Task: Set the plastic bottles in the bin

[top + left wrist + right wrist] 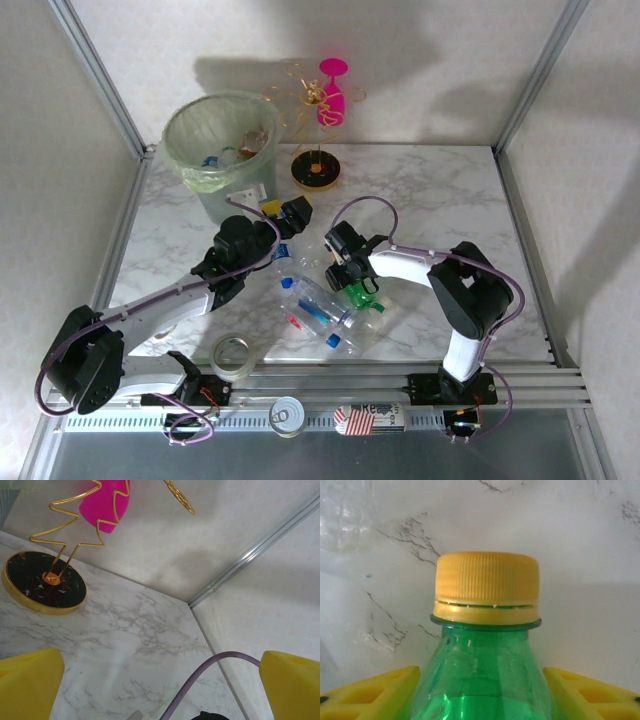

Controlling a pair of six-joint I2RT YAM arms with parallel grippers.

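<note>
Standing at the far left of the counter [440, 200]: the bin [240, 195], round, translucent grey-green, lined with a pale green bag. Several plastic bottles [212, 160] lie inside; their number cannot be read. Just right of the bin is a gold wire stand [316, 170] on a black disc base, with a pink goblet [333, 95] hung on it.

Left gripper [285, 212]: near the foot of the bin, on its right side. In the left wrist view its yellow pads [27, 682] are well apart. Between them are bare marble and a purple cable [200, 672]. The stand base and the goblet lie ahead.

Right gripper [345, 262]: mid-counter. In the right wrist view its yellow fingers [370, 695] press both sides of a green bottle [485, 680] at the shoulder, below a yellow cap [487, 587]. Whether the bottle is lifted off the counter cannot be told.

Clear bottles [320, 310] with blue caps: a loose cluster lying on their sides, touching one another, just left of the green bottle and nearer the front edge.

Tape roll [232, 355]: lying flat near the front edge, left of the cluster.

Tin can [288, 415]: at the front rail, between the two arm bases.
</note>
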